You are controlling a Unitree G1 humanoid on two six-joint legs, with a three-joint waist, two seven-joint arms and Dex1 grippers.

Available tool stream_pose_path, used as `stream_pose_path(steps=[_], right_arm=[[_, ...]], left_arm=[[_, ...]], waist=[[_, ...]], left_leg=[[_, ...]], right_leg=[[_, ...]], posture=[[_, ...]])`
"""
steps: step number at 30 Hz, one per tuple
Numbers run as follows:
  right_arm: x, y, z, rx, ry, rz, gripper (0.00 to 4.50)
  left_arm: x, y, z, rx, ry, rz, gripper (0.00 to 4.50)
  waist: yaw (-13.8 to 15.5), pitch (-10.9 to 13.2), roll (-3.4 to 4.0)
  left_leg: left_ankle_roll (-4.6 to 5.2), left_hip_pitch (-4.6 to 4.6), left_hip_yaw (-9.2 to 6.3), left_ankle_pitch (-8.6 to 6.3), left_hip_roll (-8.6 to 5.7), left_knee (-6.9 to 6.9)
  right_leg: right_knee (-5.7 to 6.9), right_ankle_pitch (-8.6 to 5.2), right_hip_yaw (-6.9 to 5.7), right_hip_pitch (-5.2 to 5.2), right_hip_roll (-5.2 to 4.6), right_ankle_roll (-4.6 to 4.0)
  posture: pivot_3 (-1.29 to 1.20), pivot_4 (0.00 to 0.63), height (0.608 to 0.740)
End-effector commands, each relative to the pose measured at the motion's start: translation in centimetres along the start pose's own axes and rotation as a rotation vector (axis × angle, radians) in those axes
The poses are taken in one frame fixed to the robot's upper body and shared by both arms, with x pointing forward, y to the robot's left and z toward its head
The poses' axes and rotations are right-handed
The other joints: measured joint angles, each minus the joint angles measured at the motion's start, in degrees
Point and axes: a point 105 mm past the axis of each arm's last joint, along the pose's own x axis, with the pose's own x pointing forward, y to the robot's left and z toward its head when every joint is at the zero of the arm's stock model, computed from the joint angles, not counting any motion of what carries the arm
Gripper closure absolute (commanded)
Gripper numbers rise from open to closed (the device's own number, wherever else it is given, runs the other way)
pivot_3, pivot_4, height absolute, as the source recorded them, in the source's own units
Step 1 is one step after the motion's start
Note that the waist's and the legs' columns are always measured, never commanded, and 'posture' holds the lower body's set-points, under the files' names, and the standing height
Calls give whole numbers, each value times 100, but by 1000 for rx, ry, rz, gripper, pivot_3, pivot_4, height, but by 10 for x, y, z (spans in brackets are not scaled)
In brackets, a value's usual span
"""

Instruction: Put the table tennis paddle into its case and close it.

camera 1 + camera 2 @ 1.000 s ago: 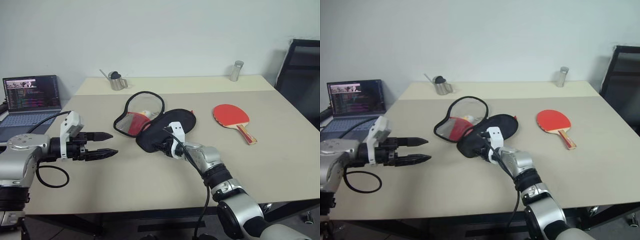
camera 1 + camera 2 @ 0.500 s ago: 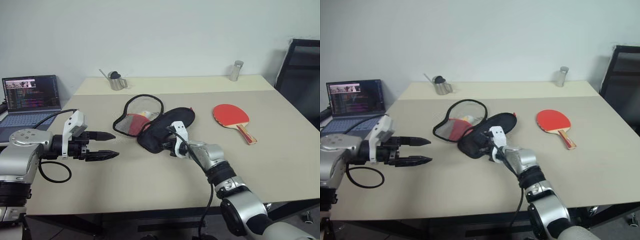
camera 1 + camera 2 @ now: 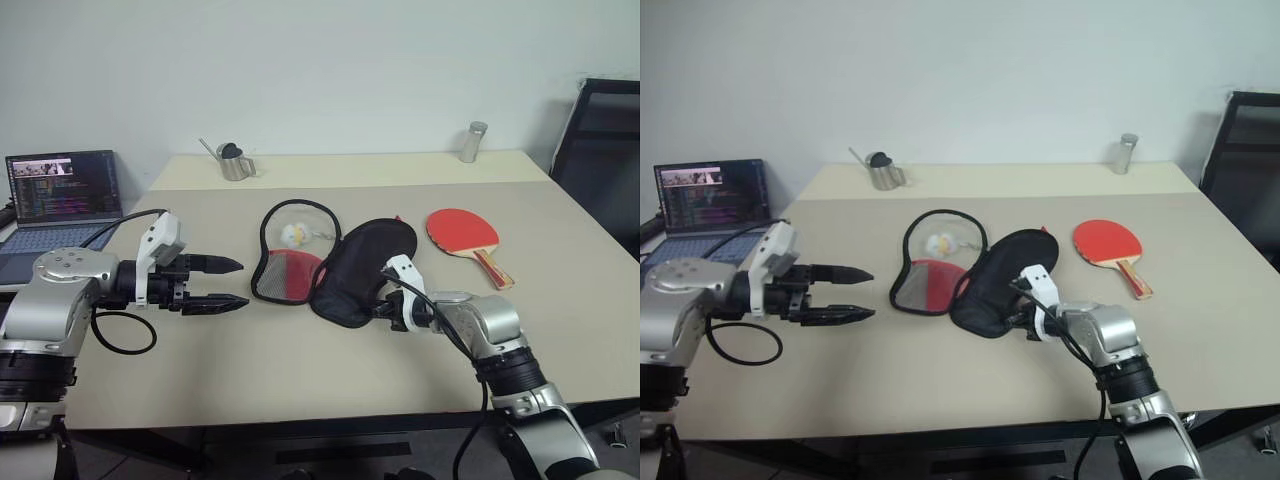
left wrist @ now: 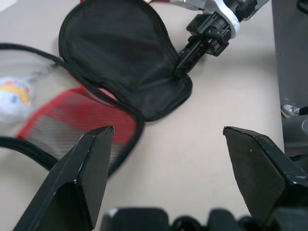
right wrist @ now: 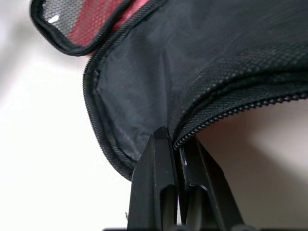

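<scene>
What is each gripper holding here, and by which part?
The right gripper is shut on the case, pinching the zipper edge at the narrow end of its black half. The left gripper is open and holds nothing.

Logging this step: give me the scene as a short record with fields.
case: unzipped, both halves spread on the table
right gripper: shut on the black half's edge
left gripper: open, empty, left of the case
table tennis paddle: outside the case, to its right, red face up
</scene>
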Motion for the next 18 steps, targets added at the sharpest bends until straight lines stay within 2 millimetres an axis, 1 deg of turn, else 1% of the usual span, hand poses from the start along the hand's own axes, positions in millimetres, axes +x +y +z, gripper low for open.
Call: stream_pose_path(steps=[1,4,7,9,11,14,18], right_arm=[[-12,-4,4,-58,18,8,4474],[-21,-17,5,-121,64,-3,4474],[-26,-27,7,-178,103,-6,4474],[-28,-38,12,-236,132,-21,4474],[-29,-47,22,-284,144,-38,4474],[-25,-55,37,-329,147,-45,4474],[-19,-61,46,-347,165,-38,4474]], left_arm=[[-2,2,9,39,-13,-11,523],[1,3,9,47,-11,-18,523],[3,2,8,53,-8,-27,523],[5,2,8,56,-9,-28,523],[5,1,8,58,-10,-28,523],[5,-1,6,56,-8,-27,523],[5,-1,7,59,-12,-19,523]], waist=[[-3,0,0],[8,1,-2],[11,2,-5],[6,2,-5],[-4,5,-7],[-12,6,-8],[-18,9,-14]], left_leg=[[0,0,0,0,1,0],[0,0,1,0,-2,0],[0,-1,4,0,-4,2],[0,0,5,0,-3,3],[1,0,6,0,-2,3],[1,0,8,0,-2,4],[1,0,10,0,-1,2]], right_leg=[[0,0,-1,0,0,0],[-3,0,-3,1,0,0],[-4,0,-3,2,-2,1],[-3,0,-2,1,-2,1],[-1,0,-2,0,-1,1],[1,1,-1,-1,-1,1],[-1,1,0,-1,0,1]], posture=[[0,150,740],[0,150,740],[0,150,740],[0,150,740],[0,150,740],[0,150,740],[0,150,740]])
